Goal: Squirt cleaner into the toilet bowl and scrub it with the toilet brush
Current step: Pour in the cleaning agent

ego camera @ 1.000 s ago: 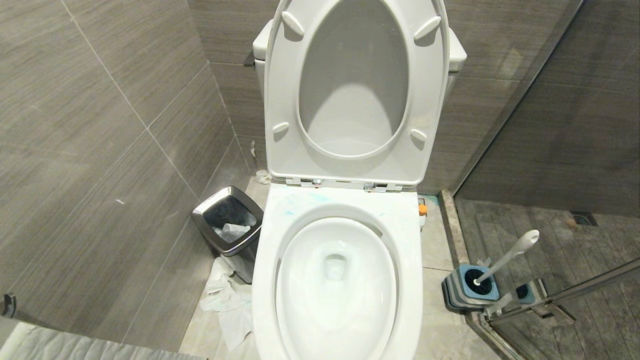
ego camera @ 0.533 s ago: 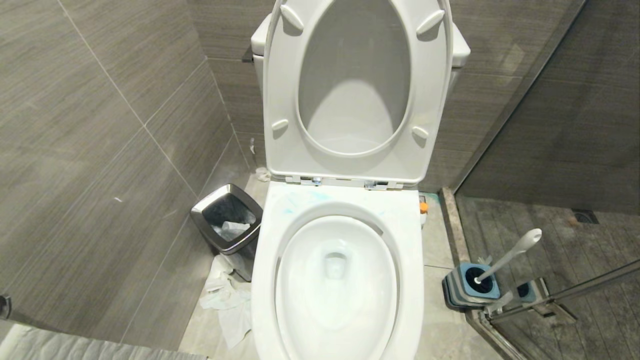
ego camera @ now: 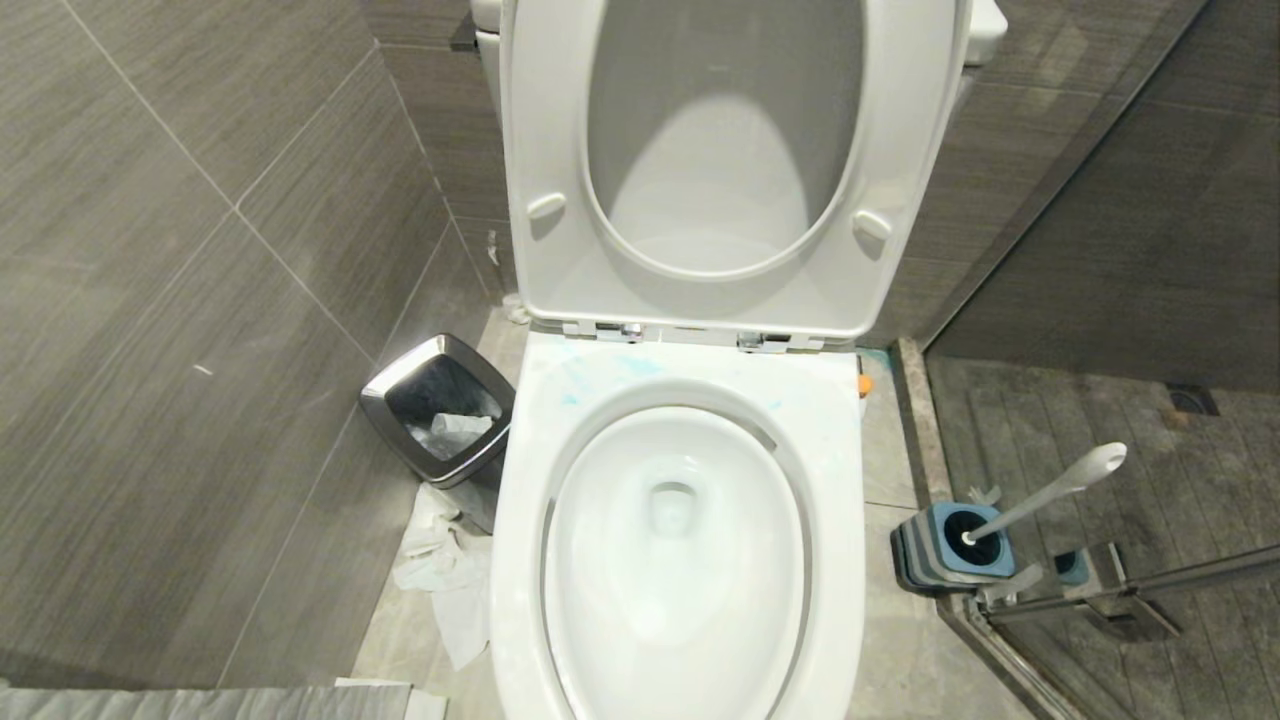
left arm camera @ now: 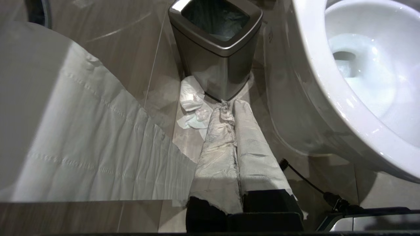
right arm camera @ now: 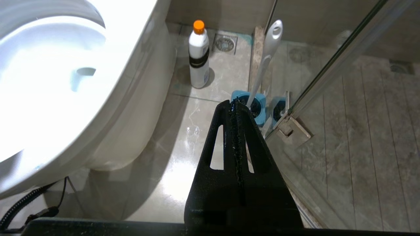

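The white toilet bowl [ego camera: 840,480] fills the middle of the head view, with seat and lid raised. Light teal cleaner smears [ego camera: 590,372] mark the back of its rim, and the water is faintly tinted. To the bowl's right the toilet brush [ego camera: 1050,495] leans in its blue-and-grey holder [ego camera: 950,560]. Neither arm shows in the head view. My right gripper [right arm camera: 233,103] is shut and empty, low over the floor, pointing at the brush handle [right arm camera: 267,55]. My left gripper [left arm camera: 229,106], its fingers wrapped in pale paper, is shut beside the bowl's left wall [left arm camera: 295,108].
A chrome-rimmed black bin [ego camera: 440,405] stands left of the toilet with crumpled tissue [ego camera: 445,580] on the floor before it. A white bottle with an orange cap [right arm camera: 199,55] stands by the toilet's right side. The glass shower door and its metal frame [ego camera: 1130,590] close off the right.
The whole head view has shifted: the toilet looks larger and its tank has slid up toward the top edge, so the camera moved. Nothing in the scene itself moved.
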{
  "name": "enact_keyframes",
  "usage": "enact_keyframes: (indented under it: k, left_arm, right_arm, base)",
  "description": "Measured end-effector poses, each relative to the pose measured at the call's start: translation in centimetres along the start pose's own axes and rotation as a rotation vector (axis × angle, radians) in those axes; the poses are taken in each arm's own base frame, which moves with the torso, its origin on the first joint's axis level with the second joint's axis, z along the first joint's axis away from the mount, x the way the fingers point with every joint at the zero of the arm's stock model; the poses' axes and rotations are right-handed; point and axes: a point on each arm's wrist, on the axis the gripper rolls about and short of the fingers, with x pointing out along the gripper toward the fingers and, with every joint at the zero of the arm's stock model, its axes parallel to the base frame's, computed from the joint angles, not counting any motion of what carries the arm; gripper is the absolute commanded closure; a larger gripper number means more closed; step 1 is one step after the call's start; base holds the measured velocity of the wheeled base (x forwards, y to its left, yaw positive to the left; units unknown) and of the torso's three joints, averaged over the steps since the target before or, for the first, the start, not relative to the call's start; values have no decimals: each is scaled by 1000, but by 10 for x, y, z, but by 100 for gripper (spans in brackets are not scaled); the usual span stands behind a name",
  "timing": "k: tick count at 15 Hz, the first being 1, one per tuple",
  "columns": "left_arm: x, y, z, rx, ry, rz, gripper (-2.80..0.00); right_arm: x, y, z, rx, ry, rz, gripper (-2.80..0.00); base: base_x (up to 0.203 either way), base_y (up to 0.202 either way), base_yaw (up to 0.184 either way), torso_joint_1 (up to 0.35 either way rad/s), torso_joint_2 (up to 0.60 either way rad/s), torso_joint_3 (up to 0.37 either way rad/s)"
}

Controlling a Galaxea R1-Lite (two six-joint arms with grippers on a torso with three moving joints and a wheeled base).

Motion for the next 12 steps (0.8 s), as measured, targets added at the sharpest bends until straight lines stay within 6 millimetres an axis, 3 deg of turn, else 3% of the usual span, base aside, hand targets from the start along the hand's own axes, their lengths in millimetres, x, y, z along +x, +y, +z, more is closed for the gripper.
enact_keyframes:
  k: [12]
  left_arm:
    - [0,0,0,24,1,-1,0]
  right_arm:
    - [0,0,0,0,0,0,0]
  base:
    - [0,0,0,5,3,-199]
